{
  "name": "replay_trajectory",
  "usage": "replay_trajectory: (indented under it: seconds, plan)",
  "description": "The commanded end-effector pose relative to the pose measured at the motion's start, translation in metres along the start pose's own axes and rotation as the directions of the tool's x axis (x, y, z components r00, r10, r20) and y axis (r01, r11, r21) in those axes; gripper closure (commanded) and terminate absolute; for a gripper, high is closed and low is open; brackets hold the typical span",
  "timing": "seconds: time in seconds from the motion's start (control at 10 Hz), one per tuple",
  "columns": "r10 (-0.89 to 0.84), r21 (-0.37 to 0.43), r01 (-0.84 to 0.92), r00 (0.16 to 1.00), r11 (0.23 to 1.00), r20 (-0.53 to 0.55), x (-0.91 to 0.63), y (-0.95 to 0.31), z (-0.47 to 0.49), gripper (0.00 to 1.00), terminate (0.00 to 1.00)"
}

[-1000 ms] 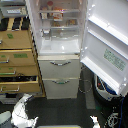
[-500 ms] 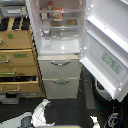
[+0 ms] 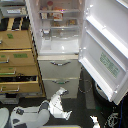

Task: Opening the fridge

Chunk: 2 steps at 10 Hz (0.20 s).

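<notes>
Already, you see the fridge (image 3: 59,47) with its upper door (image 3: 105,47) swung wide toward the exterior view's right, shelves exposed. Your gripper (image 3: 62,93) sits low, pointing to the right by the bottom drawer, near its silver handle (image 3: 61,81), well apart from the open door. You cannot tell whether the jaws are spread or pressed together; they blur into the arm. The door's top corner is cut off.
</notes>
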State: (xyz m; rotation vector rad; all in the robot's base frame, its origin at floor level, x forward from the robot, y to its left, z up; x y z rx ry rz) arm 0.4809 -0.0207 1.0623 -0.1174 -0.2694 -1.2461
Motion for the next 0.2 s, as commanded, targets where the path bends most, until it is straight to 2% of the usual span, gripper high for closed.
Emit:
replay_trajectory:
  seconds: [0.1,0.2]
  plan:
    - [0.128,-0.049,-0.125,0.990,0.991,0.054,0.0428,0.0656,0.0262,0.00,0.00]
    - [0.149,-0.030,-0.148,0.988,0.989,0.043,0.0352,0.0746,0.0224,0.00,1.00]
